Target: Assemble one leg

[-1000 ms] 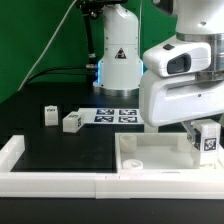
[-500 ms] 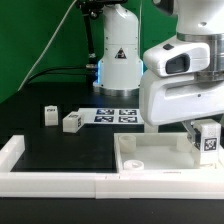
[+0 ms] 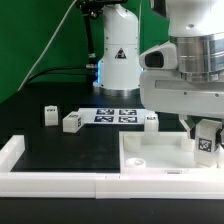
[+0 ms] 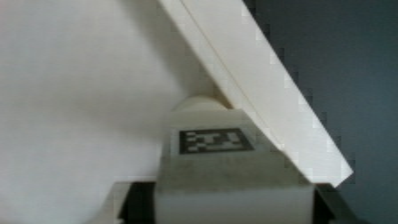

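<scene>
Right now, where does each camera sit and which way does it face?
Exterior view: off the arm, above the black table, facing the robot's base across the white border rail and large white square slab; the arm's white wrist and end effector fill the exterior view's right.
Wrist view: on the wrist, looking along the end effector onto the slab; the held white leg block shows between the dark fingers.
Shared: the small white plastic leg block with its black-and-white tag, between the fingers.

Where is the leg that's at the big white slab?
At the exterior view's far right: the leg stands in the claw at the white slab's right edge, beside a border rail.
</scene>
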You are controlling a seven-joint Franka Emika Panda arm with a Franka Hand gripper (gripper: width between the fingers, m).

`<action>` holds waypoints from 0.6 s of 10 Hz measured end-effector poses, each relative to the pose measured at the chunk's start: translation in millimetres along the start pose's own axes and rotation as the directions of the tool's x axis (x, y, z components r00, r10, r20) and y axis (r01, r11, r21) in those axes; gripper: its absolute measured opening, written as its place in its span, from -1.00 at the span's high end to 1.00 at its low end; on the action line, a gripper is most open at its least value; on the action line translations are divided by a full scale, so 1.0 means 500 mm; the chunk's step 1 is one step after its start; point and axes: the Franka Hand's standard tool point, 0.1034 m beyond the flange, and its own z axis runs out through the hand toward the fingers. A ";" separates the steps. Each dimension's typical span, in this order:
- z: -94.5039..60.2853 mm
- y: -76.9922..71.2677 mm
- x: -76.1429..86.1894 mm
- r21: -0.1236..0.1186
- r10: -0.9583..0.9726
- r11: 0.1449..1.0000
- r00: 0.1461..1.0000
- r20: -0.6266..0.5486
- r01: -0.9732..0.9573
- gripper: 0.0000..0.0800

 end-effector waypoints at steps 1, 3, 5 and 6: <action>0.001 -0.002 -0.003 -0.004 0.107 0.994 0.994 -0.004 -0.107 0.26; 0.002 -0.006 -0.010 -0.006 0.286 0.958 0.958 -0.011 -0.286 0.26; 0.003 -0.010 -0.014 -0.003 0.412 0.911 0.911 -0.011 -0.412 0.26; 0.003 -0.010 -0.014 -0.002 0.416 0.909 0.909 -0.007 -0.416 0.26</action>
